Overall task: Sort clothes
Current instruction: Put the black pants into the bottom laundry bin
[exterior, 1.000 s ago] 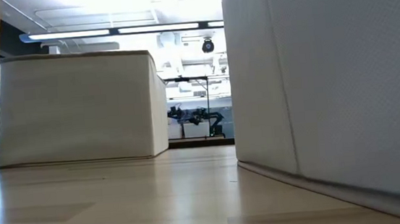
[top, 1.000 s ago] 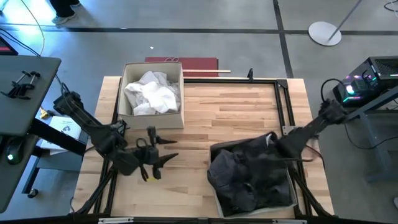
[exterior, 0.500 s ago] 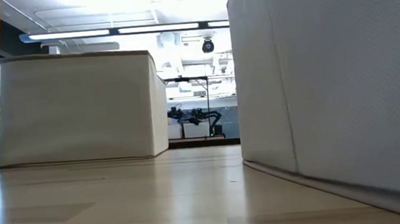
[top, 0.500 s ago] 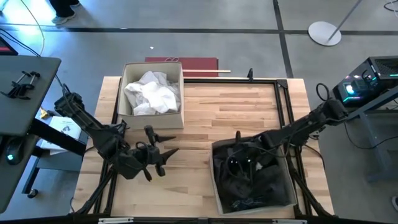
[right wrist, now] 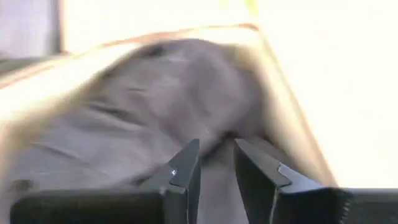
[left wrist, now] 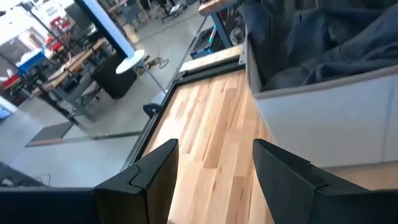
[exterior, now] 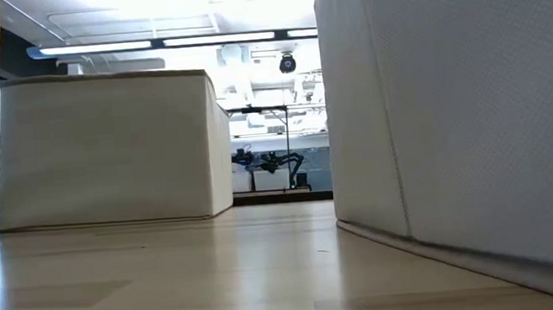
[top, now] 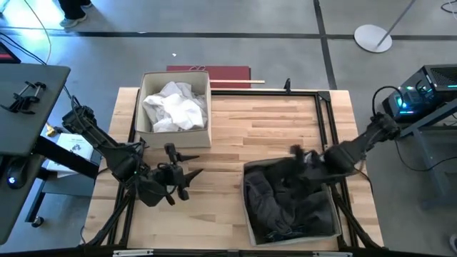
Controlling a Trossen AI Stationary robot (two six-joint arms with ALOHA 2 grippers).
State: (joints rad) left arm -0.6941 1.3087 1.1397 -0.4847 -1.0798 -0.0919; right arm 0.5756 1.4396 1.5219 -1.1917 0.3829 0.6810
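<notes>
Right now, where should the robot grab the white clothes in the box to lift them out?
Grab the bunched-up fold at the top of the white clothes, coming straight down from above. The box has walls on every side, so only the top is free, and a raised crumple probably gives the claw something to pinch. The left claw is nearest, open over the table.

2 beige bins on table

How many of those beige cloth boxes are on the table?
2. One box at the table's far left holds white clothes; the other box at the near right holds dark clothes, with the right hand above it.
</notes>
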